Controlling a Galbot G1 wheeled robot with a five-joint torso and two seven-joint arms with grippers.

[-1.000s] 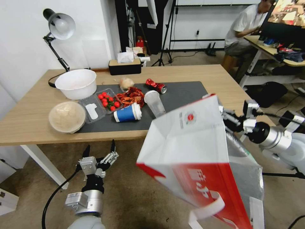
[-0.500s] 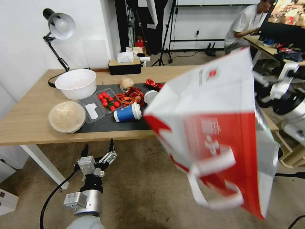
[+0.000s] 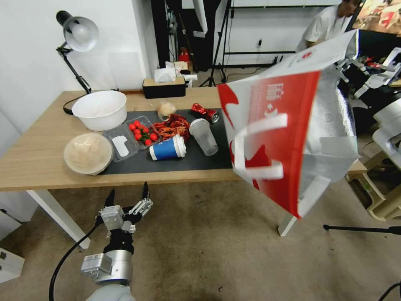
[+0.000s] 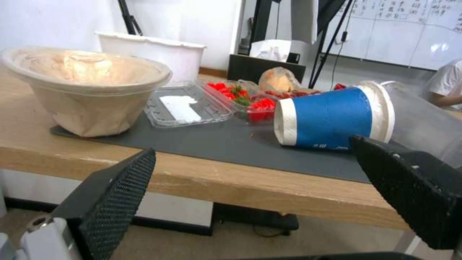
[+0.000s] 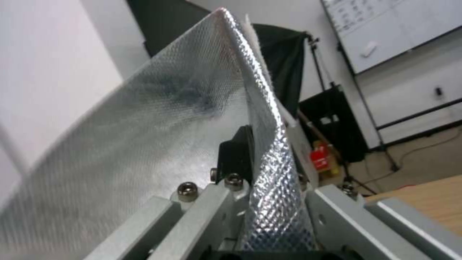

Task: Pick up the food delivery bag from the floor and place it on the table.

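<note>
Item: food delivery bag (image 3: 288, 125), airborne and tilted over the table (image 3: 37, 154) end, foil wall pinched in my right gripper (image 5: 260, 180); left gripper (image 3: 129, 200) spread, idle; risk: thin edge slips, or bag knocks the clear cup (image 3: 204, 136).

We see a light-wood table (image 3: 37, 159) bearing a dark grey mat (image 3: 246, 121); a white bowl (image 3: 100, 109) sits near its far left corner.
</note>
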